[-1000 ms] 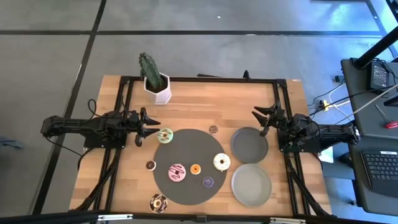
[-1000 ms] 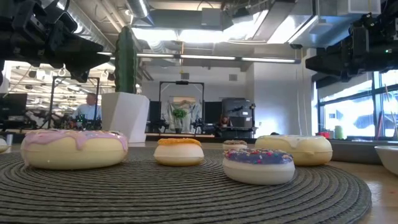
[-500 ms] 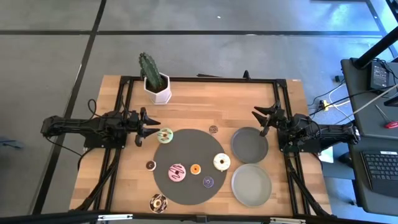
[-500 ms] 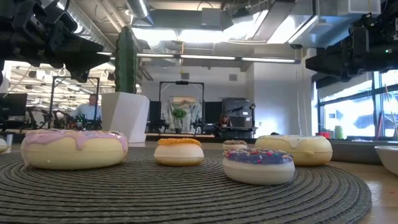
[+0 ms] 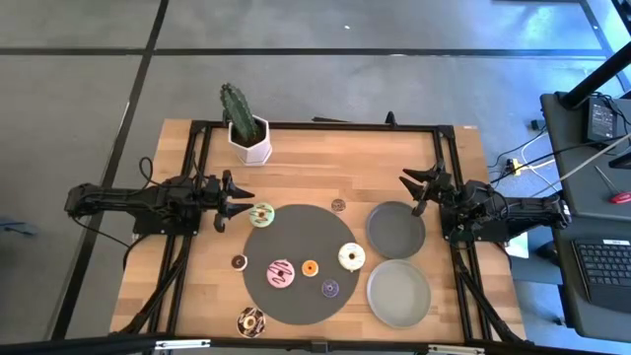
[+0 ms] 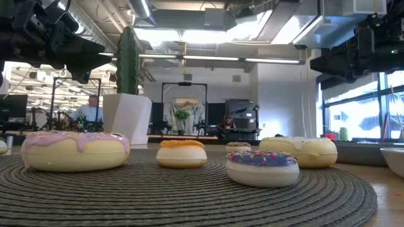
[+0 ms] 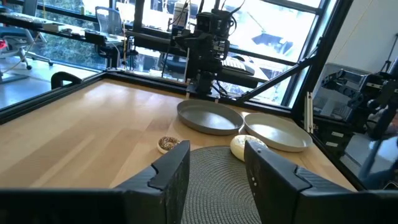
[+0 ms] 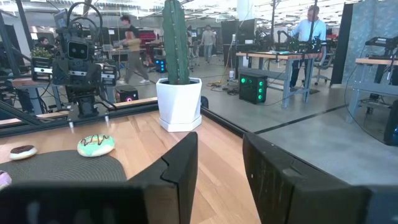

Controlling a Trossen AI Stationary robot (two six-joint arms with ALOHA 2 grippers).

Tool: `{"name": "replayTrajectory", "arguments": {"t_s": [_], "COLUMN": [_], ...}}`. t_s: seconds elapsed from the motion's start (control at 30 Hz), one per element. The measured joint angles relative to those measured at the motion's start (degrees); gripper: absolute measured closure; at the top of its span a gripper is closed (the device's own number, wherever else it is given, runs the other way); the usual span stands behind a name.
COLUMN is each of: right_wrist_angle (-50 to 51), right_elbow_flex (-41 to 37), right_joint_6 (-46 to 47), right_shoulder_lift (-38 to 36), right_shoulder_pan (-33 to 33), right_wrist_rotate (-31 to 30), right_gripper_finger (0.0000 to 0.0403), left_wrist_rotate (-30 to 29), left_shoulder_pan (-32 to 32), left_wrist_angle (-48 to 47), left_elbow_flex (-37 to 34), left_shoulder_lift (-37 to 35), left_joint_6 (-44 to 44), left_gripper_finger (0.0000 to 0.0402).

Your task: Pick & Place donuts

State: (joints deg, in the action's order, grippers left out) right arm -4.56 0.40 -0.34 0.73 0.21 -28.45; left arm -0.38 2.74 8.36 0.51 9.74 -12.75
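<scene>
A: Donuts? Orientation?

B: All lie flat, holes up; rings, no long axis. Pink donut (image 5: 281, 273), orange mini (image 5: 310, 267), purple mini (image 5: 330, 289) and cream donut (image 5: 351, 257) sit on the woven dark mat (image 5: 301, 232); green donut (image 5: 262, 214) at its edge.

A: Grippers?

B: Left gripper (image 5: 240, 201) hovers just beside the green donut, jaws parted, empty. Right gripper (image 5: 412, 183) over the grey plate (image 5: 394, 229), parted, empty. Potted cactus (image 5: 242, 123) behind.

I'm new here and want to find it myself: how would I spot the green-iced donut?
Find the large dark round woven mat in the middle of the wooden table. On its edge nearest the left gripper lies the pale-green-iced donut with dark drizzle. It is the only green ring; the others are pink, orange, purple, cream or brown.
</scene>
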Motion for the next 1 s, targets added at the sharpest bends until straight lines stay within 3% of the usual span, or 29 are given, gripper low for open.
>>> {"name": "replayTrajectory", "arguments": {"t_s": [0.53, 0.77, 1.0], "right_wrist_angle": [0.00, -0.20, -1.51], "right_elbow_flex": [0.00, 0.00, 0.00], "right_joint_6": [1.04, 24.22, 24.71], "right_shoulder_lift": [0.00, 0.00, 0.02], "right_shoulder_pan": [0.02, 0.04, 0.02], "right_wrist_rotate": [0.02, 6.00, 9.94], "right_gripper_finger": [0.0273, 0.0273, 0.0273], "left_wrist_rotate": [0.00, 0.00, 0.00], "left_shoulder_pan": [0.00, 0.00, 0.00], "left_wrist_angle": [0.00, 0.00, 0.00], "left_elbow_flex": [-0.02, -0.02, 0.00], "left_shoulder_lift": [0.00, 0.00, 0.00], "left_joint_6": [0.00, 0.00, 0.00], "left_gripper_finger": [0.0252, 0.0253, 0.0251]}}
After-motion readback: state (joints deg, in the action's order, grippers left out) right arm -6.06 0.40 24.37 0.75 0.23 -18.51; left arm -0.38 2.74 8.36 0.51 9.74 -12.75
